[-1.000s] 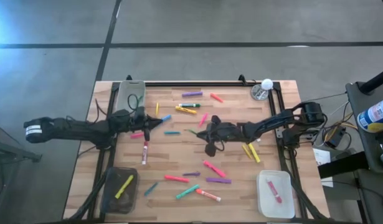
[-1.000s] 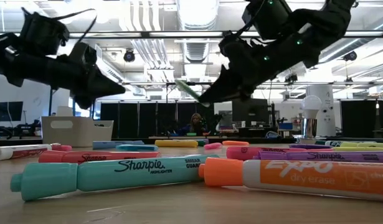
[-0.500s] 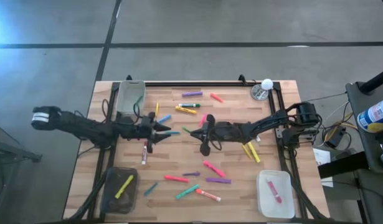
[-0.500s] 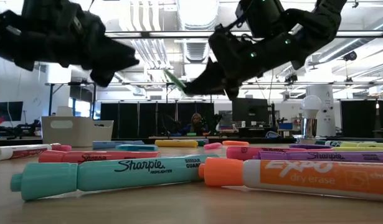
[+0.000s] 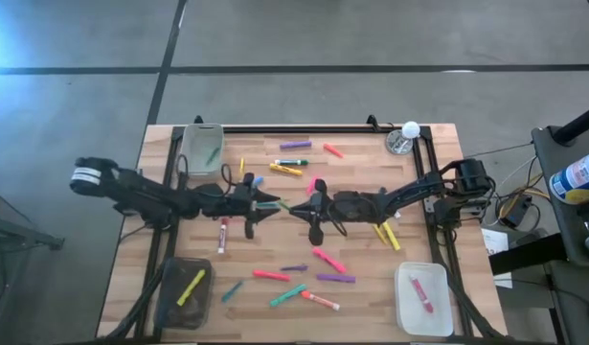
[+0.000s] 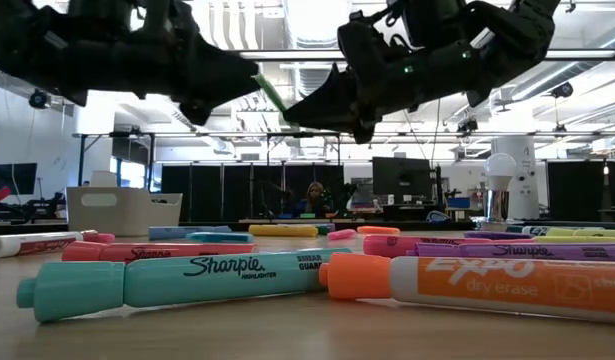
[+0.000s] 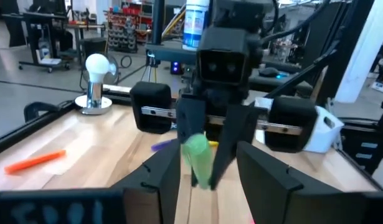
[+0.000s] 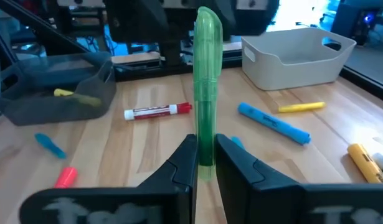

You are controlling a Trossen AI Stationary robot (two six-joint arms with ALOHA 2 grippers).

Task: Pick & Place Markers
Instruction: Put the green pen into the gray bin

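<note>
Green pen (image 8: 207,81), slim, translucent and capped, pinched near its lower end between fingers (image 8: 179,165) of right gripper (image 5: 296,205), standing up past their tips, raised well above the wood table (image 5: 361,287). Directly ahead, nose to nose: left gripper (image 5: 272,204), fingers (image 7: 264,180) spread wide on either side of the free end, not yet closed. Probably light, stiff, smooth plastic, apt to pivot or slip; best taken around mid-barrel, squarely across. Scattered below both: more pens (image 5: 333,279); off in the corners, bins (image 5: 420,303).

Robotics lab: exposed ducts (image 6: 237,80), monitors (image 6: 402,178).
</note>
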